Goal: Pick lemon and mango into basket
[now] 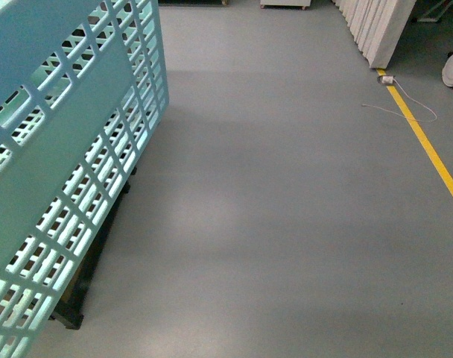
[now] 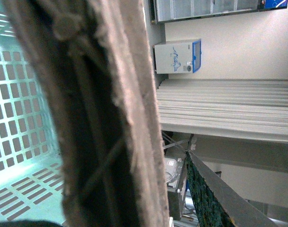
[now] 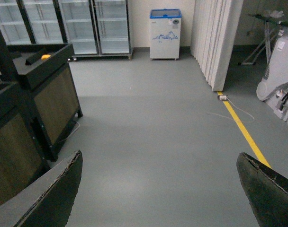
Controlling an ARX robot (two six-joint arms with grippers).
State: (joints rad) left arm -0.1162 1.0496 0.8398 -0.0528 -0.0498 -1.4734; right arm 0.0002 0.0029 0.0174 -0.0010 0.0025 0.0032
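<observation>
No lemon shows anywhere near the basket (image 1: 70, 149). Right of the basket, my right gripper (image 3: 159, 161) hangs spread wide, empty; my left gripper (image 2: 148, 142) I cannot tell. Best: find the lemon before reaching.

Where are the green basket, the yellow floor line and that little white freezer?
basket (image 1: 66, 149): front view, on its side wall.
yellow line (image 1: 428, 145): front view, middle of the stripe.
freezer (image 3: 165, 35): right wrist view, on its front face.
</observation>
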